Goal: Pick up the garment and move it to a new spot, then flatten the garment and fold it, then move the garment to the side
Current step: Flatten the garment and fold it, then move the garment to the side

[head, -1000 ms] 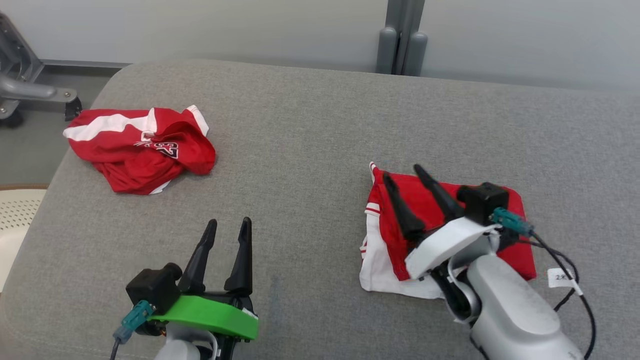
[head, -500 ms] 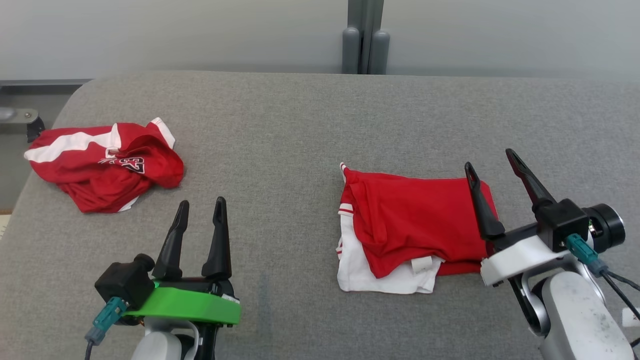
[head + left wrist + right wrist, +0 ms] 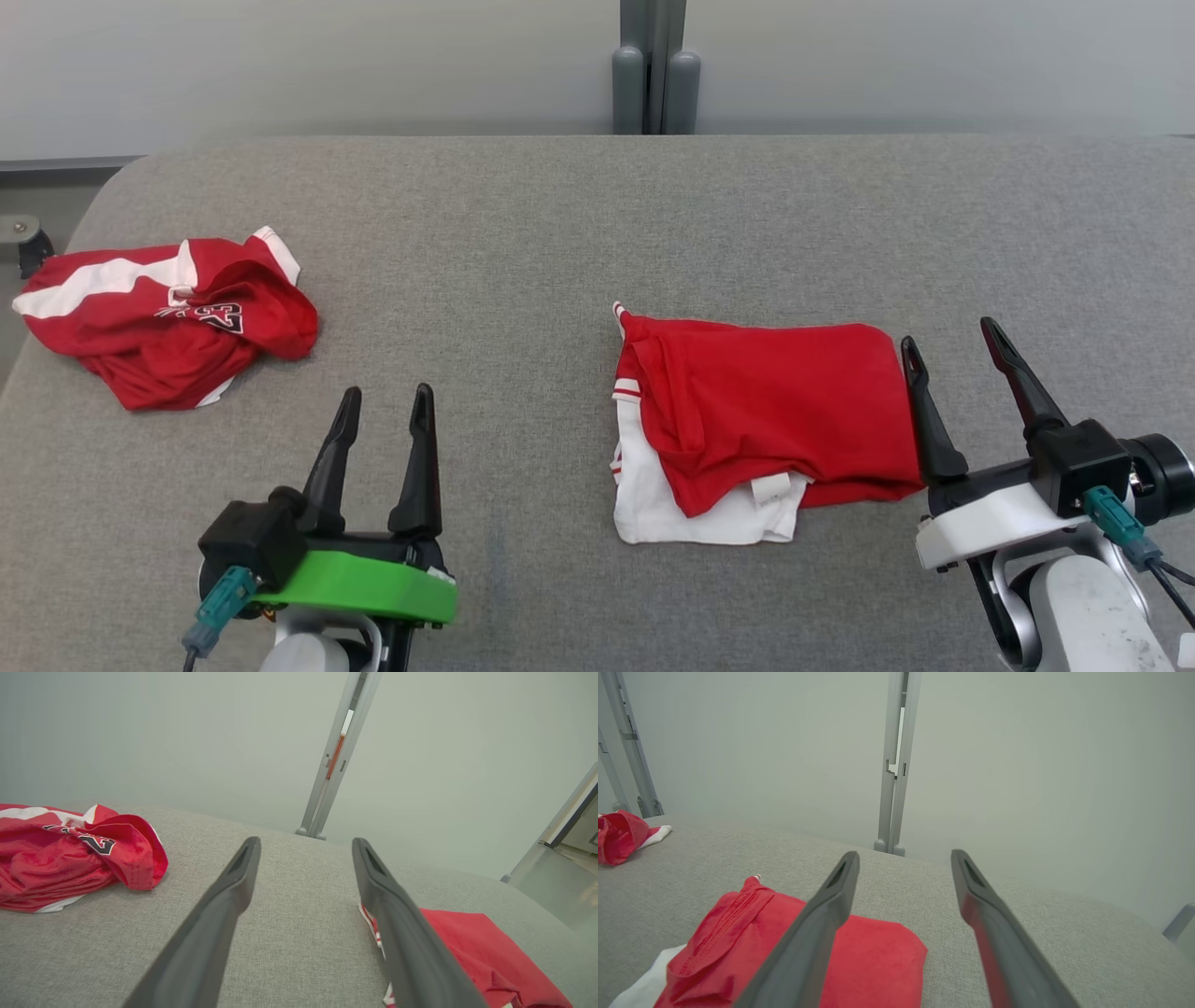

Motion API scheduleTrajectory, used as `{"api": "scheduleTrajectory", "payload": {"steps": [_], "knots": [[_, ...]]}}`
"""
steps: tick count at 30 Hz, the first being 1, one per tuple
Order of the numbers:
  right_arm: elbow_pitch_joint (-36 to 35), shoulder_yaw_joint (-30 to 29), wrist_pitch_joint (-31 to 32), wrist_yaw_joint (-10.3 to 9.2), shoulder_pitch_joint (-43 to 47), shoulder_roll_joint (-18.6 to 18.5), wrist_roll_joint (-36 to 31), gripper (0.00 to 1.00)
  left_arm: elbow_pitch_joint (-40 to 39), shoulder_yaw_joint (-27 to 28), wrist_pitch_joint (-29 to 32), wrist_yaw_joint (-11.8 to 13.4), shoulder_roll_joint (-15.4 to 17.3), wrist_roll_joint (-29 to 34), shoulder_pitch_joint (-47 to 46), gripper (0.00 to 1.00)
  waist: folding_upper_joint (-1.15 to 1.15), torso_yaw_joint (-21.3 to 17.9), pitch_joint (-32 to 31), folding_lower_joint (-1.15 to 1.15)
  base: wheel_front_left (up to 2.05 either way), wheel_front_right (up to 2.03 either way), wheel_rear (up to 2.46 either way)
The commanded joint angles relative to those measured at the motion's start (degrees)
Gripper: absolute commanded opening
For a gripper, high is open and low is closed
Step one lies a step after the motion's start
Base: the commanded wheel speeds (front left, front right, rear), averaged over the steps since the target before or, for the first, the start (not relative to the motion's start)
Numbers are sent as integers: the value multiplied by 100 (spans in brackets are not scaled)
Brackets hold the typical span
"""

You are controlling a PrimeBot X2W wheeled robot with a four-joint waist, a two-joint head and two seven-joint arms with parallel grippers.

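1. Two garments are lying well apart on the table (image 3: pixel 523 243): folded garment (image 3: pixel 775 411) right of centre, crumpled garment (image 3: pixel 159 327) at the left edge.
2. Folded garment is sitting as a squared stack, probably finished and set aside.
3. Right claw (image 3: pixel 948 333) is hovering just beside its right edge, jaws spread, empty.
4. Left claw (image 3: pixel 386 392) is hovering at the front, jaws spread, empty; crumpled garment is likely waiting next.

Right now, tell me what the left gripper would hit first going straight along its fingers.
Probably the pale upright partition behind the table: the left gripper points between the crumpled jersey and the folded garment, touching neither. Depth is unclear.
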Motion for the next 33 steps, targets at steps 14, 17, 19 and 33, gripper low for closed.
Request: {"api": "scheduleTrajectory", "payload": {"steps": [14, 17, 19, 33], "knots": [[33, -51, -17, -10, 17, 73, -49, 100, 45, -59, 0, -12, 13, -13, 56, 100, 0, -2, 20, 0, 0, 0, 0], [193, -151, -17, -10, 62, 122, 53, 100, 45, -121, 0, -32, 13, 4, 36, 100, 0, 7, 42, 0, 0, 0, 0], [374, -263, -17, -10, 72, 160, 130, 100, 25, -206, 0, -44, 13, 31, 12, 100, 0, 22, 67, 0, 0, 0, 0], [1920, -660, -17, -10, -554, 340, 639, 100, 17, -427, 0, -77, 13, 109, -265, 100, 0, 166, 549, 0, 0, 0, 0]]}}
